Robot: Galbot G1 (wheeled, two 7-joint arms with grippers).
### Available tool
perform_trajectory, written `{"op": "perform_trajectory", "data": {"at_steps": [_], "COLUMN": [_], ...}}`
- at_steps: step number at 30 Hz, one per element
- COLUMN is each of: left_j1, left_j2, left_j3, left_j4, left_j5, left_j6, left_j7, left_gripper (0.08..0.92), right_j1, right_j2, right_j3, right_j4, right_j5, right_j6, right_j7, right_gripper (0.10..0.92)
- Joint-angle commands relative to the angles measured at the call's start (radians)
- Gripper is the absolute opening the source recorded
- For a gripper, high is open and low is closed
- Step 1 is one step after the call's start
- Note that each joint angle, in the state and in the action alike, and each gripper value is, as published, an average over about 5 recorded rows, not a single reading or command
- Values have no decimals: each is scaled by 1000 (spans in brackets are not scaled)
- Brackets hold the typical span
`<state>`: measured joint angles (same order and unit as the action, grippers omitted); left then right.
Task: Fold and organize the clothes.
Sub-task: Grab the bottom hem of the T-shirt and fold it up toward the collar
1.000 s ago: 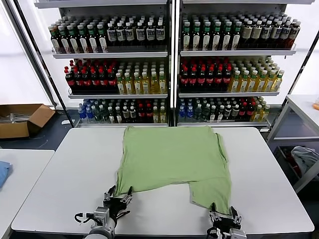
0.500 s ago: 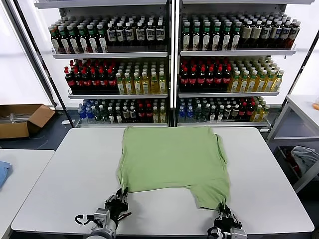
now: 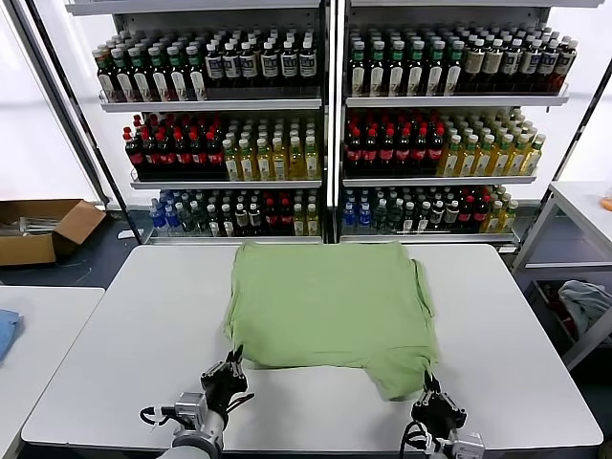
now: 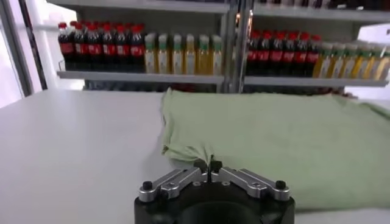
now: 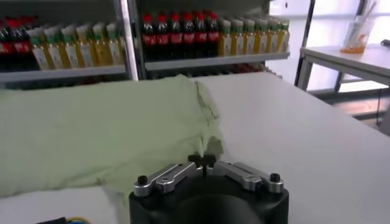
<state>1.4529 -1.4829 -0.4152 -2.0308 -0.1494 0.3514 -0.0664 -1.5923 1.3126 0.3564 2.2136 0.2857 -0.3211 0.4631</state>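
A light green shirt (image 3: 325,301) lies plain side up on the white table (image 3: 134,325), its near hem pushed back and rumpled. My left gripper (image 3: 232,361) is shut on the near left hem corner; in the left wrist view the gripper (image 4: 208,165) pinches the green cloth (image 4: 286,140). My right gripper (image 3: 428,386) is shut on the near right hem corner; in the right wrist view the gripper (image 5: 202,160) holds the shirt (image 5: 91,128). No logo or buttons show.
Shelves of bottles (image 3: 325,124) stand behind the table. A cardboard box (image 3: 43,228) sits on the floor at far left. A second table (image 3: 33,335) with a blue cloth (image 3: 6,330) is at left. A side table (image 3: 583,206) and a pale bundle (image 3: 585,304) are at right.
Both grippers have closed on the near hem corners and moved up, lifting the corners off the table.
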Motion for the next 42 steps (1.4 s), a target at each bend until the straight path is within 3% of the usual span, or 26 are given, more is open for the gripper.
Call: {"op": "perform_trajectory", "data": {"at_steps": [1, 17, 37, 42], "left_j1": [-58, -345, -488, -492], "left_j2": [0, 46, 54, 57], "left_j3": [6, 5, 49, 48], "left_j4": [7, 281, 461, 466], "left_j5": [-42, -139, -171, -168], "left_j6": [-80, -88, -34, -31], "left_j7": [-6, -43, -46, -44], "left_gripper": [84, 84, 84, 108], "right_j1": [189, 581, 766, 778], "right_j2": [0, -33, -7, 15], "right_j3": [24, -33, -117, -114], "right_j4": [-88, -419, -671, -685], "right_j5": [-8, 12, 29, 37], "right_j6": [24, -10, -75, -115], "right_j7": [-52, -80, -140, -170], "right_gripper": [106, 106, 106, 180]}}
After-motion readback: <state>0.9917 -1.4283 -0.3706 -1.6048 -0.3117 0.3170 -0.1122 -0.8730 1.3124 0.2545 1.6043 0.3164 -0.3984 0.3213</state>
